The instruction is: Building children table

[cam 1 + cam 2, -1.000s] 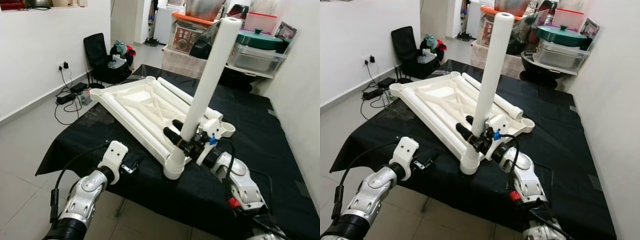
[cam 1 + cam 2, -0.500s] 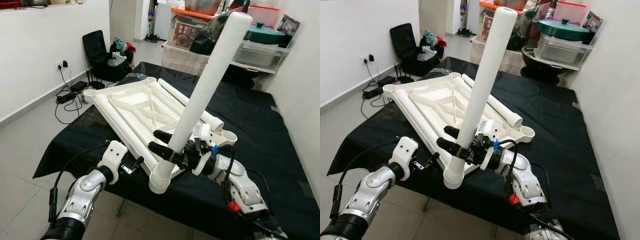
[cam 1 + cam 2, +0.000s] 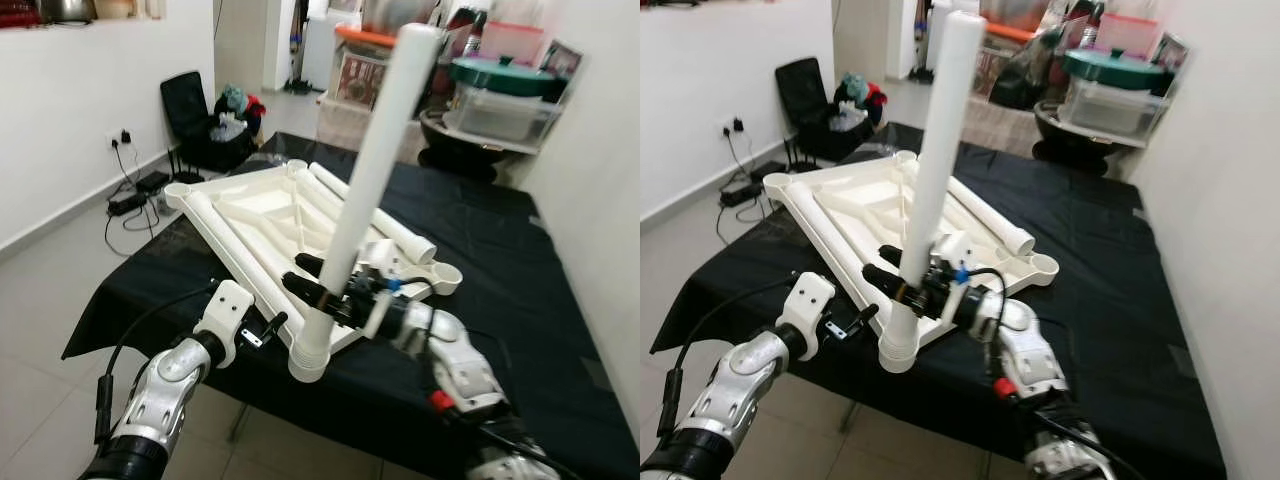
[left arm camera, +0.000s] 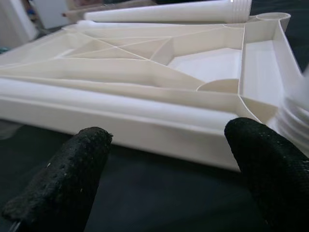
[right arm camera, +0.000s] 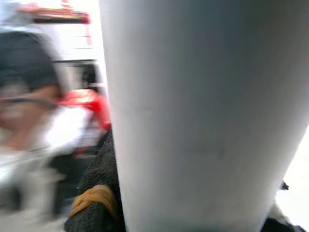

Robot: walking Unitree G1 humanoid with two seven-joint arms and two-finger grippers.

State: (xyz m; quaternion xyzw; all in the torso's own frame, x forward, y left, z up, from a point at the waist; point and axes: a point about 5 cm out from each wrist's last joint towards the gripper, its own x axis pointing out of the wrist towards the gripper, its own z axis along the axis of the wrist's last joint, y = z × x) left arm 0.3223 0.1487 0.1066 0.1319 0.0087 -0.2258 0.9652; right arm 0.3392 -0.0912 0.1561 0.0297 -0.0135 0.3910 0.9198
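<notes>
White plastic panel: one, ribbed, upside down on the black-draped tabletop.
Legs: one round tube held tilted at the near corner; others lying on the panel.
Right tool: clamped on the tube.
Left tool: fingers apart, near the panel's edge.

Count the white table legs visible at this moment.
4. One upright leg held in the right gripper at the near corner; one lying along the tabletop's left edge; two lying along its right side. Others may be hidden.
</notes>
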